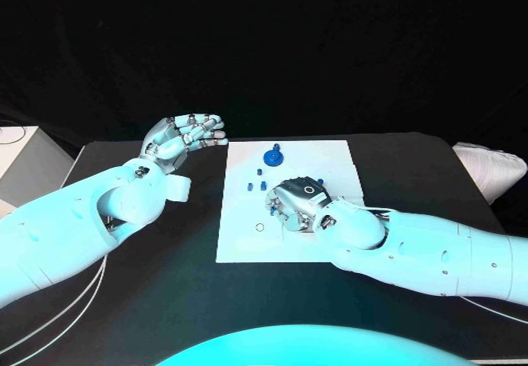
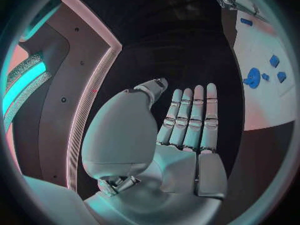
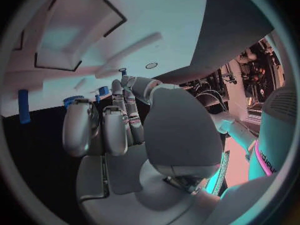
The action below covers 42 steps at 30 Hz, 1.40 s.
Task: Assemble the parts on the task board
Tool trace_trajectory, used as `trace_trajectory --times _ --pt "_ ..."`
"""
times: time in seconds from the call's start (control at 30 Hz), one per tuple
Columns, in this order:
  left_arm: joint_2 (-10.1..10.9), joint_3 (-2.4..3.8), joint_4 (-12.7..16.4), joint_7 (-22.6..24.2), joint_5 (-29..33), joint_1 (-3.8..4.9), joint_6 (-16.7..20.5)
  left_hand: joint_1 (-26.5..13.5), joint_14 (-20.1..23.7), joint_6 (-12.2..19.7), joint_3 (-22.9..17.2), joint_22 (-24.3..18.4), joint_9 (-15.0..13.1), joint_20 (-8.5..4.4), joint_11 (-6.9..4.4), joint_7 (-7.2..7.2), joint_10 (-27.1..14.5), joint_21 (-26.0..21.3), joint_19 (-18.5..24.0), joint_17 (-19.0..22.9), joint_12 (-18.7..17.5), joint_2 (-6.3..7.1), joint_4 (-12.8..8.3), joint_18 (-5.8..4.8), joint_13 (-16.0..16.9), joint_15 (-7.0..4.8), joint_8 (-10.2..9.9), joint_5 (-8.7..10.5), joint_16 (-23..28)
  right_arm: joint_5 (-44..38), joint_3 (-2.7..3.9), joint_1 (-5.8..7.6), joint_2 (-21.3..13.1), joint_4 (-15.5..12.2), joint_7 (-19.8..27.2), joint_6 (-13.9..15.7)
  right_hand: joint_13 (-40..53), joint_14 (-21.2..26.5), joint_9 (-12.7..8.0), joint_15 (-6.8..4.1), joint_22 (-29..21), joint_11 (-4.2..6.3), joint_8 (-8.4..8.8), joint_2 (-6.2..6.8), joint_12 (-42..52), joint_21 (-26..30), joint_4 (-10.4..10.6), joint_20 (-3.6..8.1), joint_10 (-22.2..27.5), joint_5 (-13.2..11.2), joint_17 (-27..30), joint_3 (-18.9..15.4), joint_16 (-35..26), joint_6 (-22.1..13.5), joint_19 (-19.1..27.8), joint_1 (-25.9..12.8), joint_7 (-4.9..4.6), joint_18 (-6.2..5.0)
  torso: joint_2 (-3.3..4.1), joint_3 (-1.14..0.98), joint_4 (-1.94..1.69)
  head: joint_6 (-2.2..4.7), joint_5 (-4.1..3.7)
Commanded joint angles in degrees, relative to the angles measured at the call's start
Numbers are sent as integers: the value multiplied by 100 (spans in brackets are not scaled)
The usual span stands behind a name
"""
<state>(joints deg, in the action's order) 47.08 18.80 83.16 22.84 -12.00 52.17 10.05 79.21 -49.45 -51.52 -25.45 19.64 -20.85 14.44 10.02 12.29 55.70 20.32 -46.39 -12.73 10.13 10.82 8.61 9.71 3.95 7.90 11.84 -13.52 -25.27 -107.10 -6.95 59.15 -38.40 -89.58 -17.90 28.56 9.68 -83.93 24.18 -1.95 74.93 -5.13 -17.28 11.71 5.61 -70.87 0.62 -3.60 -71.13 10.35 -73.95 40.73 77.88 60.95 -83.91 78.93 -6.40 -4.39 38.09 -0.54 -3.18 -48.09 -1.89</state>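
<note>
Hovering left hand (image 1: 181, 137) open; right hand (image 1: 299, 202) curled on task board (image 1: 330, 156).

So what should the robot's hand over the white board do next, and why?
Probably lower the right hand a little and set down the small blue part it holds. It hovers over the white task board with fingers curled, apparently holding a small blue part, while the left hand waits open off the board.
</note>
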Motion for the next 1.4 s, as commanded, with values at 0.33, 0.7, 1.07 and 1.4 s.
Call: trace_trajectory --times 0.33,0.7,1.07,1.4 --pt "2 5 -4 35 32 -6 -55 49 13 14 46 -17 8 3 10 17 -46 -52 -67 -15 -9 -24 -6 66 9 26 17 12 13 -144 1 -5 -5 15 -4 -51 5 -312 8 -24 274 263 -18 -37 17 -15 -2 28 -313 26 -6 51 -19 34 -160 10 -6 62 4 3 5 -29 14" --pt "6 5 -10 31 28 -6 -63 49 13 14 46 -17 8 3 10 17 -46 -52 -67 -15 -9 -24 -6 66 9 26 17 12 13 -153 -16 -10 67 136 -10 -332 5 -312 10 -23 271 262 -17 -35 14 -9 -4 27 -315 26 -1 53 -22 35 -158 4 -8 61 6 4 0 -80 20" --pt "-1 5 -18 29 26 -6 -71 49 13 14 46 -17 8 3 10 17 -46 -52 -67 -15 -9 -24 -6 66 9 26 17 12 13 -162 -49 -43 175 243 -5 -428 5 -312 10 -23 271 262 -17 -35 14 -9 -4 27 -315 26 -1 53 -22 35 -158 4 -8 61 0 3 3 -119 43" --pt "4 5 -24 19 25 -6 -96 61 22 18 59 -30 10 3 11 19 -54 -69 -77 -23 -3 -32 -1 65 11 27 20 10 12 -76 -63 -53 133 195 327 -275 -58 -273 -19 66 102 158 162 244 -188 298 84 -43 -77 32 148 -167 -110 -218 -55 -336 -92 8 -5 5 5 -123 52"
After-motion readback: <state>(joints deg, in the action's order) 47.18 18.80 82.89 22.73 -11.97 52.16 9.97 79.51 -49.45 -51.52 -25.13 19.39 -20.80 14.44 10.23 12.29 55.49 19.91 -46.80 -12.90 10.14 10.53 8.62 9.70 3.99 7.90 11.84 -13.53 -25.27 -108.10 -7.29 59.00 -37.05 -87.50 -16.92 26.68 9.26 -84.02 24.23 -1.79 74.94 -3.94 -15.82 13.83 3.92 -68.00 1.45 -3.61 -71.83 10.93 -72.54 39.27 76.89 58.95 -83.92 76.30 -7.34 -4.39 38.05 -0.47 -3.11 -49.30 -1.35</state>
